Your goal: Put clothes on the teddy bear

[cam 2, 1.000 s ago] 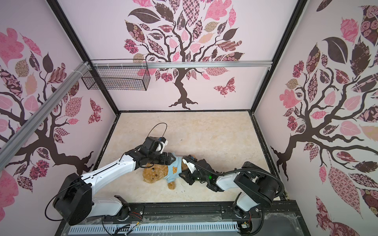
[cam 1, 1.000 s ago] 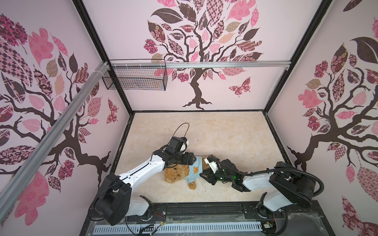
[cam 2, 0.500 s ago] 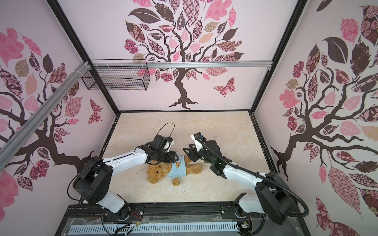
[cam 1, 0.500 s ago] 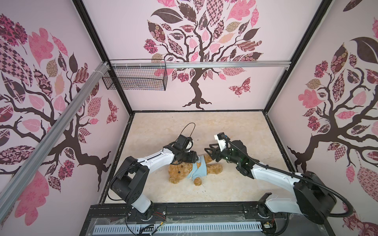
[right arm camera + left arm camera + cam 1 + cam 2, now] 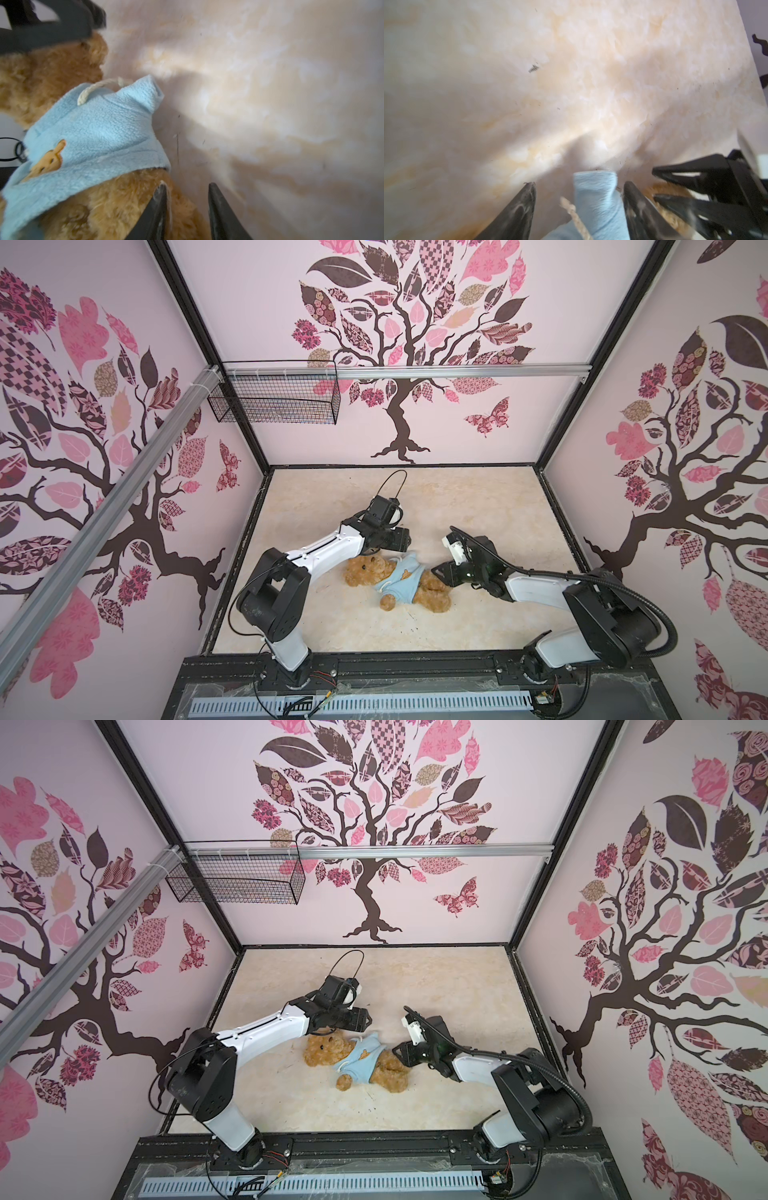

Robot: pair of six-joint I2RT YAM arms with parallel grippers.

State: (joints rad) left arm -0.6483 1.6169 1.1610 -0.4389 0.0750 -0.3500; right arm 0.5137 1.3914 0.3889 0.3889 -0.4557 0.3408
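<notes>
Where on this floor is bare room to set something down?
Bare: far strip from back wall to left arm and right arm; near strip between bear and front rail. Crowded: the middle, both arms flanking the bear.

White-and-black left arm [image 5: 328, 545] reaches inward, wrist angled down; black two-fingered left claw [image 5: 578, 185], jaws spread wide. White-and-black right arm [image 5: 536, 589] low, reaching inward; black right claw [image 5: 187, 185], jaws narrowly parted.

Teddy bear [image 5: 365, 570] of curly golden plush, shirt [image 5: 405, 580] of nubbly light-blue fleece, tabletop [image 5: 478, 497] matt marbled, basket [image 5: 272, 402] black wire mesh
</notes>
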